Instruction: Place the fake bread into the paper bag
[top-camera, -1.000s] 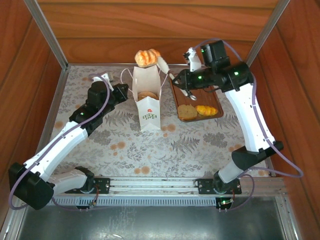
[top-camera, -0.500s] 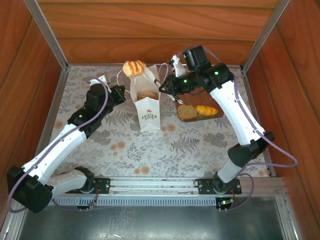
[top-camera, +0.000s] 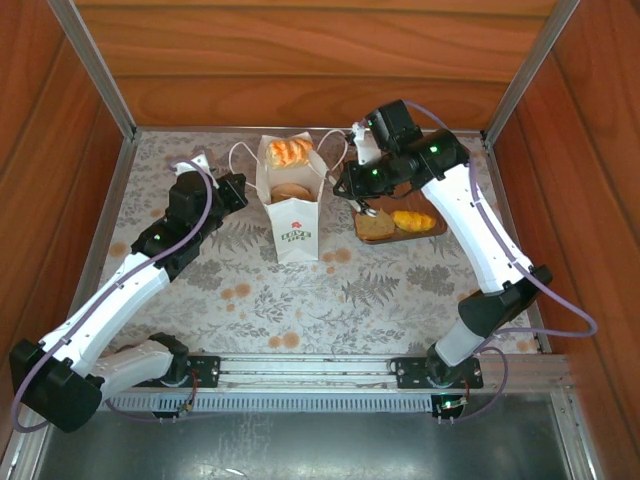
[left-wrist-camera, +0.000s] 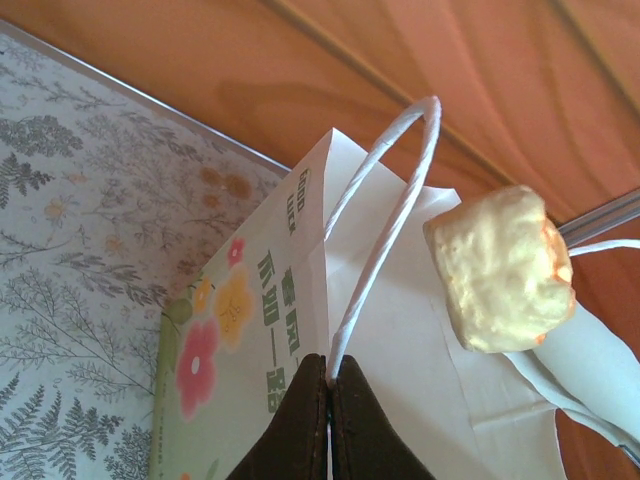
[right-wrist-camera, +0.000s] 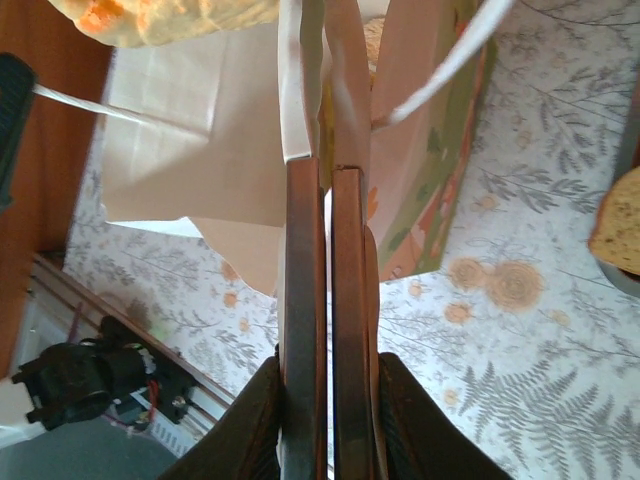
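Fake bread (top-camera: 288, 152) pinched in tongs held by right claw (top-camera: 341, 190) at paper bag (top-camera: 294, 225) mouth, left claw (left-wrist-camera: 328, 375) clamping bag rim, open tabletop (top-camera: 380, 290) in front

Bright, soft daylight; blurry wrist close-ups

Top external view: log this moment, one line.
left claw: shut on paper bag rim | right claw: shut on tongs holding toy pastry | position: over bag mouth

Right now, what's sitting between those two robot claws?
The white paper bag, a golden pastry at its open top, stands between left gripper and right gripper in the top view.
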